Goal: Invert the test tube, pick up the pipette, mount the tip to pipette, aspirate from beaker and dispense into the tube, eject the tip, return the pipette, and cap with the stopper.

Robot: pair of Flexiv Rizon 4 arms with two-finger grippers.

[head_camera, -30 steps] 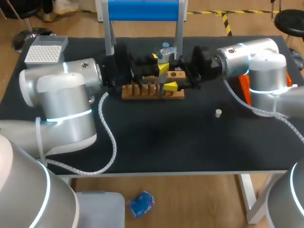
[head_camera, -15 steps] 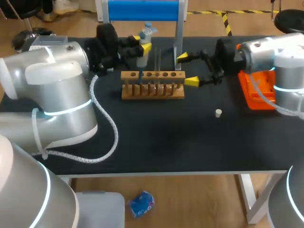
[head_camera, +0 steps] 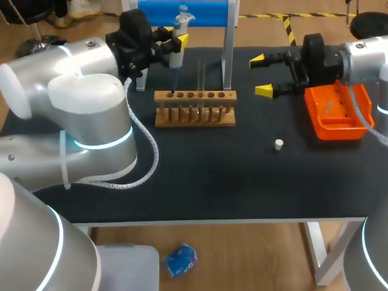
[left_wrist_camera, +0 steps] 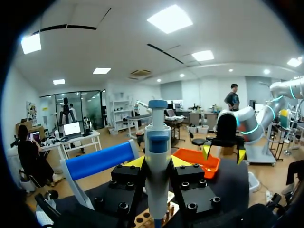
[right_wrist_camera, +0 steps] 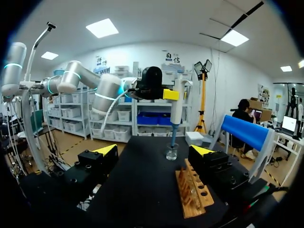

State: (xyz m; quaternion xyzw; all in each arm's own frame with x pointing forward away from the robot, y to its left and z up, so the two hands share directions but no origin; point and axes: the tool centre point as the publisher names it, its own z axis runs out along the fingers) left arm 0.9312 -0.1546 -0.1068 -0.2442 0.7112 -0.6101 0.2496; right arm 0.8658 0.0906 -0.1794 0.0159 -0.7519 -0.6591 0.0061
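Pipette (head_camera: pixel 176 59) is upright at the upper left-centre of the head view, clamped in the left gripper (head_camera: pixel 177 43) above the wooden rack (head_camera: pixel 194 115); the right gripper (head_camera: pixel 260 76) at upper right is wide open and empty, so the pick-up seems done and mounting a tip will need careful alignment

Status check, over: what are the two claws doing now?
Left gripper shut on pipette, high near rack's left end. Right gripper open, empty, near orange tray. Nothing in the way.

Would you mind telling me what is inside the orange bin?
In the head view, the bin holds one small pale sliver, too small to identify. Nothing else shows on its floor. The right arm covers part of its far rim.
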